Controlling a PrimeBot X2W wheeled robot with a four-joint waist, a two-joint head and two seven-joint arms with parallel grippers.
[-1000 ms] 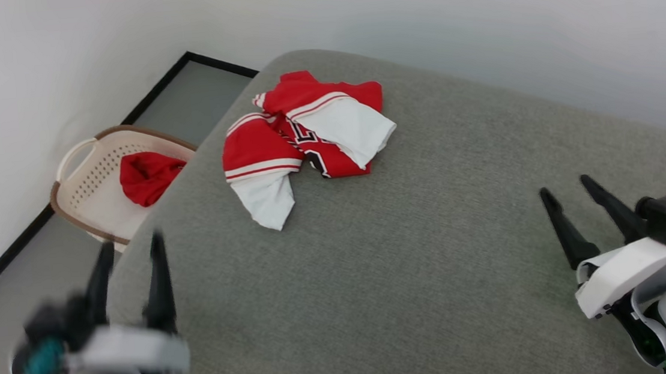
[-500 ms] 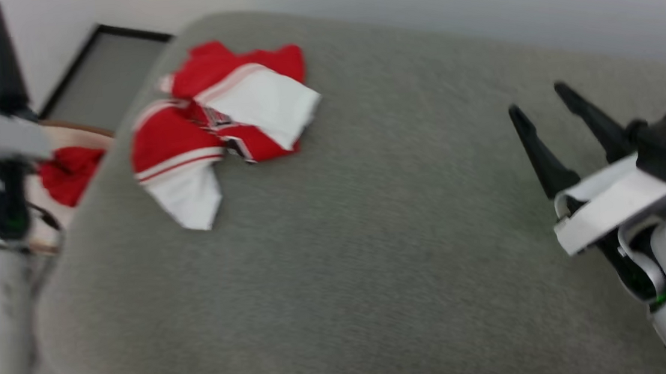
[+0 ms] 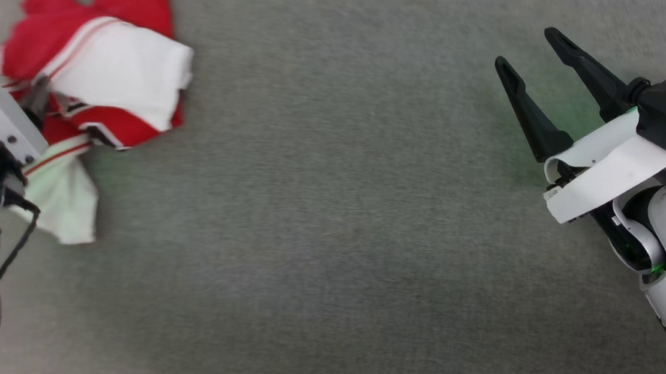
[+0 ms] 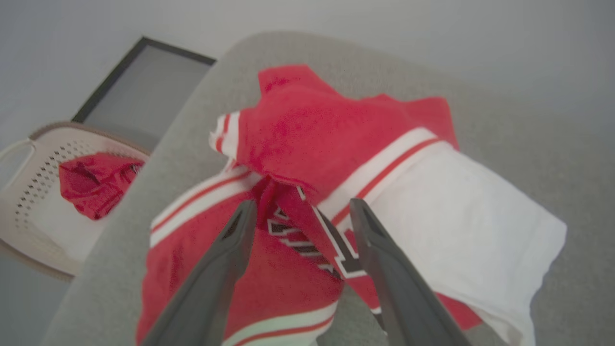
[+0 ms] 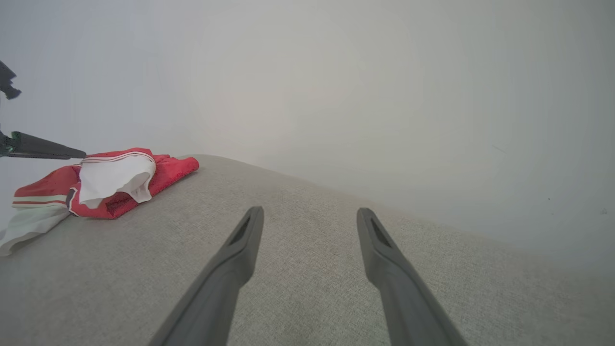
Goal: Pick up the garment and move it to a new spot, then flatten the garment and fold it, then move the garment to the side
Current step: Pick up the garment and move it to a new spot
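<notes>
Left end effector [image 4: 302, 204] has advanced over the garment [image 4: 312, 125], fingers spread wide.
Crumpled garment lies near the grey cushion's [image 3: 338, 241] far left edge, not pinched; right end effector [image 3: 526, 48], likewise spread, hovers well apart.

Left hand [image 4: 301, 204] now close over the crumpled garment [image 4: 307, 134] (head view lower and closer too).

- A plain, home-like room
- Padded surface [image 3: 344, 240] covered in grey woven fabric, with rounded corners
- Pale perforated laundry basket [image 4: 36, 185] holding a red cloth [image 4: 89, 187], standing on the grey floor [image 4: 139, 91]
- Bare white walls [image 5: 336, 72] with black skirting [image 4: 175, 49]
</notes>
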